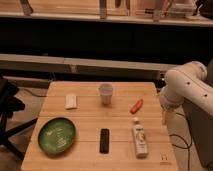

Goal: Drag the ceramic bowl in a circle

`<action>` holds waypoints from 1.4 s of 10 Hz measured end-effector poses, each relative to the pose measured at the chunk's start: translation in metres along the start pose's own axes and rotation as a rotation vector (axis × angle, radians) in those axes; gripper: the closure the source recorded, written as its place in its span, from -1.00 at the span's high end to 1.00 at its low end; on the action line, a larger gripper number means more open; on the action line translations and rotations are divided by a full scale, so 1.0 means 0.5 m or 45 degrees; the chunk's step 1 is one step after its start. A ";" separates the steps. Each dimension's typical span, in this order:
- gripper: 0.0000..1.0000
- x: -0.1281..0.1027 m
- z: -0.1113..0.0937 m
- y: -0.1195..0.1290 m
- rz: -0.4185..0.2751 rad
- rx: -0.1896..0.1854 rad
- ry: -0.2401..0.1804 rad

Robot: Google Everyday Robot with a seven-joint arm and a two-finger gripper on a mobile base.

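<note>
My fingers [168,118], apart beside the table [85,118], are well off the ceramic bowl [57,135]; I'd hook its rim, then circle slowly.

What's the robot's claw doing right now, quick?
Gripper: open, holding nothing, hanging by the right edge of the table, far from the ceramic bowl.
</note>
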 end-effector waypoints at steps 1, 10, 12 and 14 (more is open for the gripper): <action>0.60 -0.034 -0.007 -0.001 -0.034 0.006 0.013; 0.60 -0.243 -0.037 0.001 -0.315 0.063 0.081; 0.60 -0.269 -0.039 0.002 -0.372 0.075 0.084; 0.60 -0.289 -0.042 0.004 -0.445 0.081 0.089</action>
